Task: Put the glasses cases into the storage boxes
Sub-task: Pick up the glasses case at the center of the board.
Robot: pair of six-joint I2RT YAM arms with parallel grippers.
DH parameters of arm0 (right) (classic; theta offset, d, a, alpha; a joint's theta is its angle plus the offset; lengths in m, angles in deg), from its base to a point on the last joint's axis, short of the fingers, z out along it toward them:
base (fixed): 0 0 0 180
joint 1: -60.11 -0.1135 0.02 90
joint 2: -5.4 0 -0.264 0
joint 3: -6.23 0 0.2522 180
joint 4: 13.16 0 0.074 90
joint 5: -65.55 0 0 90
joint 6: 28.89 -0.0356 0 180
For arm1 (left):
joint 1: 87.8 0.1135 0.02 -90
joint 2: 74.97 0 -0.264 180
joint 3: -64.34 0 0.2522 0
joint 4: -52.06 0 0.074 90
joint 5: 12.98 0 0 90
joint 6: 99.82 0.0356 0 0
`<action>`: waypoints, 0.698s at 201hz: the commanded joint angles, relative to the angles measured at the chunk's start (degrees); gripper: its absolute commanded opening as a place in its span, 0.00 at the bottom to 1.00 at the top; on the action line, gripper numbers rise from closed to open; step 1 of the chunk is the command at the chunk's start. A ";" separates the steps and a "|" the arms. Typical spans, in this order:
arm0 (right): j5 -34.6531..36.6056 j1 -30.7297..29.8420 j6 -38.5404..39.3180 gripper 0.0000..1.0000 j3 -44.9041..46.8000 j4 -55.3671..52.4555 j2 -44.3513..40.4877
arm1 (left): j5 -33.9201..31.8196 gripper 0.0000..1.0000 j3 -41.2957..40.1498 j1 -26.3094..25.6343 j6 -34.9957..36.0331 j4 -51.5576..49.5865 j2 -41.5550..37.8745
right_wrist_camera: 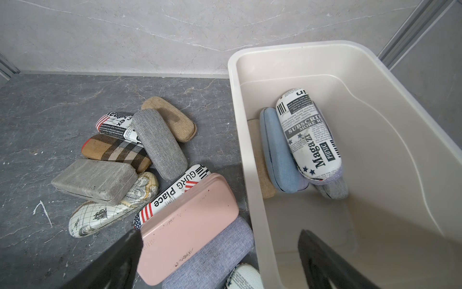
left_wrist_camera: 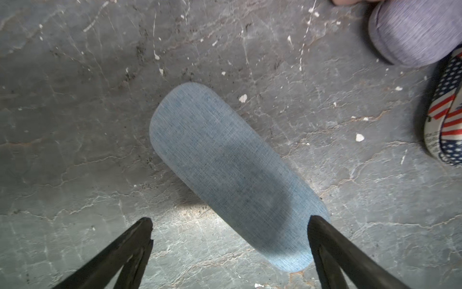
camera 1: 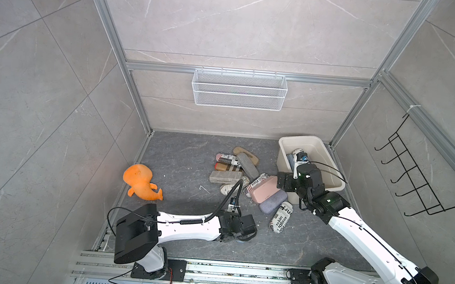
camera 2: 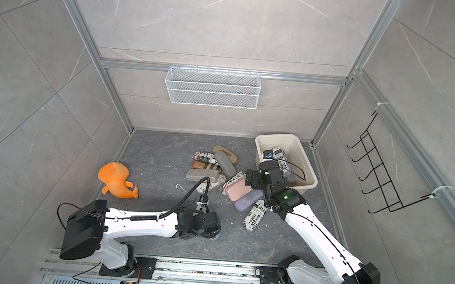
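Observation:
My left gripper (left_wrist_camera: 230,221) hangs open low over a blue fabric glasses case (left_wrist_camera: 225,170) lying flat on the floor. One fingertip (left_wrist_camera: 313,221) overlaps the case's end; the other is clear of it. My right gripper (right_wrist_camera: 220,234) is open and empty, over the left wall of the cream storage box (right_wrist_camera: 233,100). Inside the box lie a newsprint case (right_wrist_camera: 307,135), a blue one (right_wrist_camera: 277,150) and others partly hidden. Beside the box is a pile: pink (right_wrist_camera: 185,225), lilac (right_wrist_camera: 212,255), grey (right_wrist_camera: 160,142), plaid (right_wrist_camera: 115,150) and more. One newsprint case (camera 1: 281,216) lies apart.
An orange plush toy (camera 1: 141,181) lies at the floor's left side. A white wire basket (camera 1: 238,89) hangs on the back wall, and a black hook rack (camera 1: 412,174) on the right wall. Aluminium frame posts edge the floor.

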 commanded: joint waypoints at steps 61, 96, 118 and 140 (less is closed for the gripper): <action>0.88 -0.61 -0.15 1.00 -0.54 -0.96 -1.15 | -1.30 0.99 -0.79 0.00 4.08 10.99 3.06; 1.01 -0.65 -0.15 1.00 -0.50 -0.94 -0.93 | -1.00 0.99 -0.23 0.19 6.75 12.74 5.41; 1.17 -0.66 -0.15 1.00 -0.47 -1.01 -0.91 | -1.32 0.99 0.26 0.46 9.21 13.92 6.27; 1.15 -0.74 -0.15 1.00 -0.54 -1.07 -0.90 | -1.89 0.99 1.99 0.54 10.54 12.28 6.95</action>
